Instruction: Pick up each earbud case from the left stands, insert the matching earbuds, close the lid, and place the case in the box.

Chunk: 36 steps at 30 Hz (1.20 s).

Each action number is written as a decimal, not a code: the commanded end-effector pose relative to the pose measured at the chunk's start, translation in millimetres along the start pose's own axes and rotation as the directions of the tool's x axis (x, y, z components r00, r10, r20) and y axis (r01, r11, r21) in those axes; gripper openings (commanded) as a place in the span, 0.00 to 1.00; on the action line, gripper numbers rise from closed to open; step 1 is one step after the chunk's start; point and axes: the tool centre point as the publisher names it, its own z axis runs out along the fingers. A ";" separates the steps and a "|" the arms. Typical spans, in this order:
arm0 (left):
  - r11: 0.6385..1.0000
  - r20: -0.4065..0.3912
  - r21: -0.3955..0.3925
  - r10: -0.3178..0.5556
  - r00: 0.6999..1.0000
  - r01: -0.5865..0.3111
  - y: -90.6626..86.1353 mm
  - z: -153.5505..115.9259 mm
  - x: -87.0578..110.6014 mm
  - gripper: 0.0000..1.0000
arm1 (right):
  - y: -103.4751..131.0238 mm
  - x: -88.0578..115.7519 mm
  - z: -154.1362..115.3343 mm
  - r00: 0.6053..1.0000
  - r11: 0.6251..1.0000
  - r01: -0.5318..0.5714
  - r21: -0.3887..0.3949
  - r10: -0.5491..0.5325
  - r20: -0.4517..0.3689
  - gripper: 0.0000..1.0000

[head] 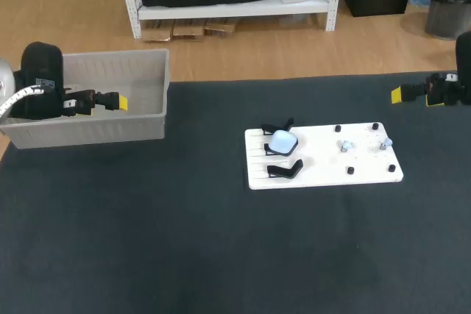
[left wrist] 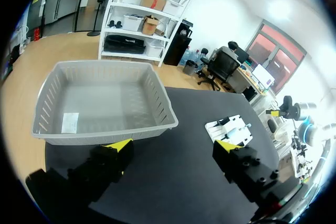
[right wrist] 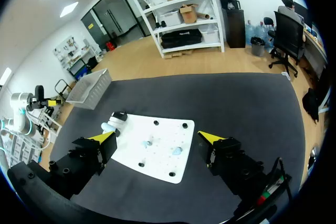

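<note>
One pale case (head: pixel 282 141) on white board (head: pixel 324 172) | grey box (head: pixel 96 127): white label (left wrist: pixel 70 122) inside | left fingers (left wrist: pixel 119 146) wide | right fingers (right wrist: pixel 103 137) wide

One grey box (head: pixel 110 129) sits far left on the tabletop (head: pixel 147 240). One white board (head: pixel 324 159) carries one pale earbud case (head: pixel 282 141), at least two black stands (head: pixel 284 170), two earbuds (head: pixel 344 145) and four black pegs (head: pixel 350 170). There are two hands: the left hand (head: pixel 118 101) and the right hand (head: pixel 397 95).

Black table (head: pixel 147 255): grey box (head: pixel 96 129), white board (head: pixel 324 173).
</note>
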 end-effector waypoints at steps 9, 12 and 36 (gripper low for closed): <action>1.000 -0.008 -0.009 -0.002 1.000 0.002 -1.7 -0.3 -1.4 1.00 | -0.7 -0.2 0.0 1.000 1.000 0.001 -0.002 -0.001 -0.001 1.00; 1.000 -0.008 -0.009 -0.002 1.000 0.002 -1.7 -0.3 -1.4 1.00 | -0.7 -0.2 0.0 1.000 1.000 0.001 -0.002 -0.001 -0.001 1.00; 0.997 0.011 0.052 0.057 0.998 -0.057 -11.9 4.1 -0.9 1.00 | -0.7 -0.2 0.0 1.000 1.000 0.001 -0.002 -0.001 -0.001 1.00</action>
